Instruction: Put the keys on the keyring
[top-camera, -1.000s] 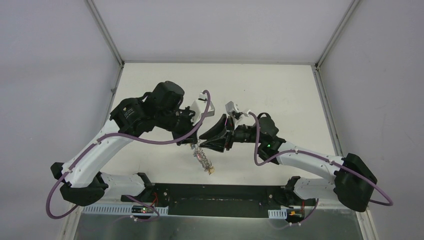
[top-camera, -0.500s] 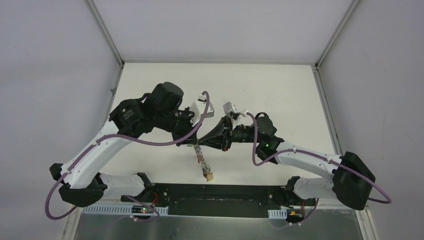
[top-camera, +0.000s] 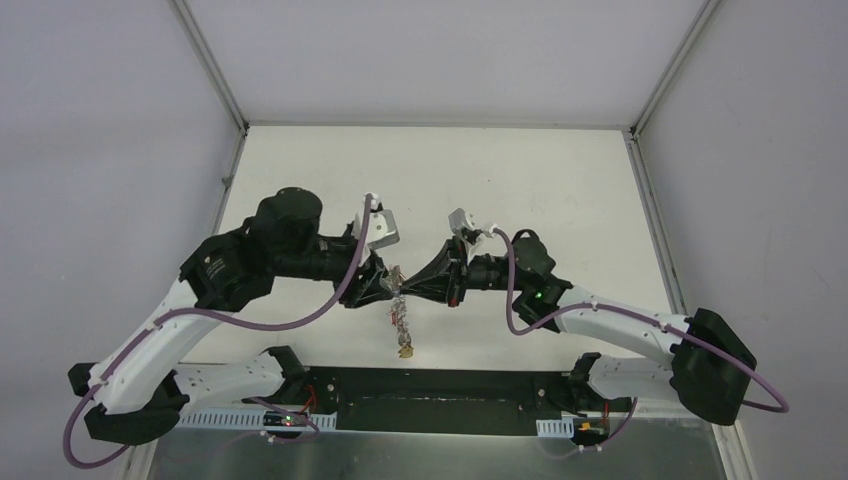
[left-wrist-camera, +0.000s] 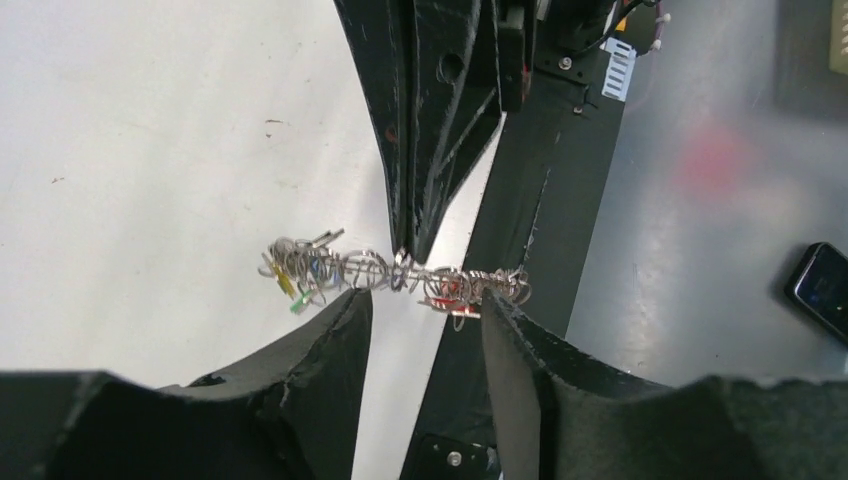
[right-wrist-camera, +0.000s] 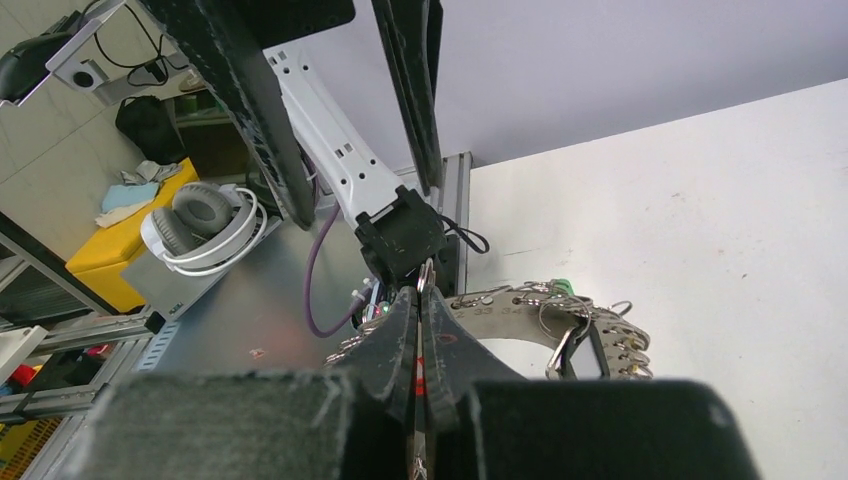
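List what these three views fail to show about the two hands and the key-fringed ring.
- Top view: the large silver-grey metal keyring hangs edge-on; its single keys are too small to tell apart.
- Right wrist view: the right hand's shut fingers cover what they pinch, ring or key.
- Left wrist view: the open left hand's finger bases are cut by the bottom edge; no black-headed key shows in the tangle.

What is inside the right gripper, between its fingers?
The right gripper is shut on the keyring, whose arc sticks out beside it. The pinched spot is covered by the fingers, so any key there cannot be seen.
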